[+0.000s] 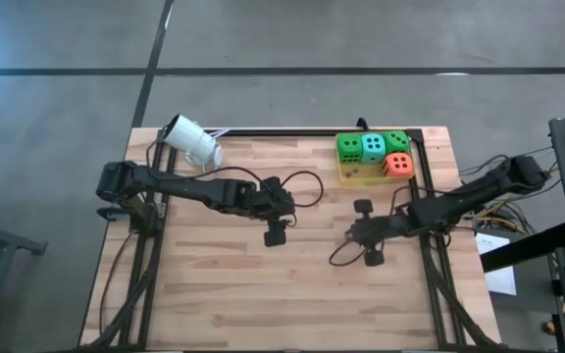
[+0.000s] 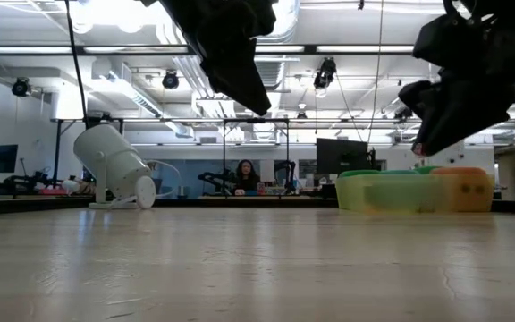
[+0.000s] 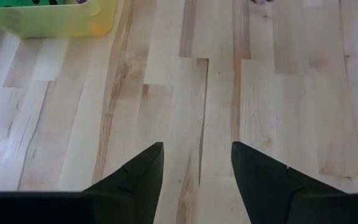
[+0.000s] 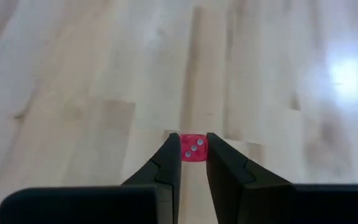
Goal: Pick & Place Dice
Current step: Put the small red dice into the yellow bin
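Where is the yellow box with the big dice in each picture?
High view: the yellow box sits by the table's top right corner.
Low view: at the right, far back.
Left wrist view: cut off in the picture's upper left corner.
Right wrist view: not in it.
Shared landmark: the white cylinder, left of the box in the high and low views.

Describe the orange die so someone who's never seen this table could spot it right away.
On the wooden table, find the yellow tray at the far right corner. Four big dice sit in it; the orange die sits on the tray's near right side, the only one not green or teal.
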You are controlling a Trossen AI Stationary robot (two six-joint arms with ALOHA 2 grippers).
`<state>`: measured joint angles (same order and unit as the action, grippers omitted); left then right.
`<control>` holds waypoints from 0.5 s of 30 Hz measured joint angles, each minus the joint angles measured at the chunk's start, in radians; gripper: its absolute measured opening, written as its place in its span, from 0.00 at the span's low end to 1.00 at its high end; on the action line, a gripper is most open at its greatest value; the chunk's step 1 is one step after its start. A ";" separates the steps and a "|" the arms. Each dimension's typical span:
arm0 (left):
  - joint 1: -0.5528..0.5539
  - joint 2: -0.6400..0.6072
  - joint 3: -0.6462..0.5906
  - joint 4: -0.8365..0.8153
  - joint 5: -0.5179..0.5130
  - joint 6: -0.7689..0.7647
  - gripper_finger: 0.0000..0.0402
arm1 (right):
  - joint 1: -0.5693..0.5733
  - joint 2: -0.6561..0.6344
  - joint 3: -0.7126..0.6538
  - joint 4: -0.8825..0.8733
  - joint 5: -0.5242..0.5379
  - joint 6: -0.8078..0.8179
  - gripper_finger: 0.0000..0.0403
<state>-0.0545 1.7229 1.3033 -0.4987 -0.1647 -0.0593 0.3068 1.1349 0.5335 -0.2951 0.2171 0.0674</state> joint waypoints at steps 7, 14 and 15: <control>-0.006 0.000 0.000 0.000 0.000 0.000 0.48 | -0.002 -0.097 0.000 -0.058 0.117 0.029 0.12; -0.006 0.000 0.000 0.000 0.000 0.000 0.48 | -0.012 -0.180 -0.001 -0.102 0.220 0.103 0.12; -0.006 0.000 0.000 0.000 0.000 -0.001 0.48 | -0.017 -0.190 -0.001 -0.108 0.238 0.116 0.12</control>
<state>-0.0608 1.7229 1.3033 -0.4984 -0.1648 -0.0601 0.2903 0.9450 0.5321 -0.4027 0.4547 0.1833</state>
